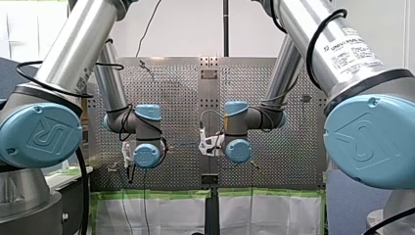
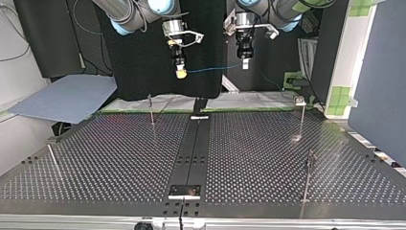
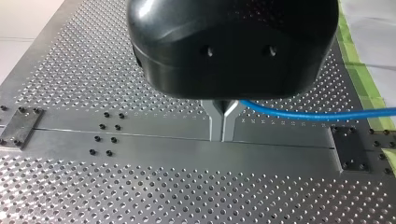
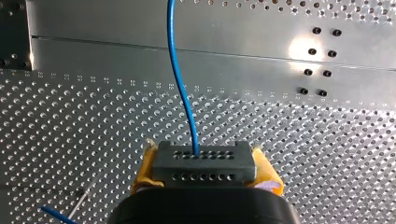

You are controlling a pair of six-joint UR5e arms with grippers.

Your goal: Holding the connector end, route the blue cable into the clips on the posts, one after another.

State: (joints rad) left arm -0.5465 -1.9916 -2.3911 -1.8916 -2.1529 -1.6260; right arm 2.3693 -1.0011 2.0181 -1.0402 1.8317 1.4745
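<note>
Perforated table [image 2: 110,163] sits well under both grippers. In the top view the cable hangs clear above it, so by my read no clip is threaded yet.

Thin posts [image 2: 151,109] stand on the table, all below gripper height and none between the fingers. Clips on them are too small to make out.

My right gripper [image 2: 180,73] hangs pointing down beside my left gripper [image 3: 223,123], w/ a short gap between them. That gap looks deliberate: 2 hands on 1 cable keep a short span under control.

Right: yellow pads [image 4: 266,175] are clamped on either side of the grey connector [image 4: 204,163], which sits square between them. That's the end the task says to hold. Gripped there, the stiff block gives a firm hold and the wire isn't crushed.

Left: metal fingers [image 3: 215,121] are pressed together at the tips. The cable comes out right at their root, so I judge it pinched there, prob. as the guiding hand.

Blue cable [image 4: 180,79] leaves the connector's face and runs straight ahead of the right gripper to the left one, nearly taut, w/ only a slight sag. A straight span should drop into a clip more easily than a slack loop.
</note>
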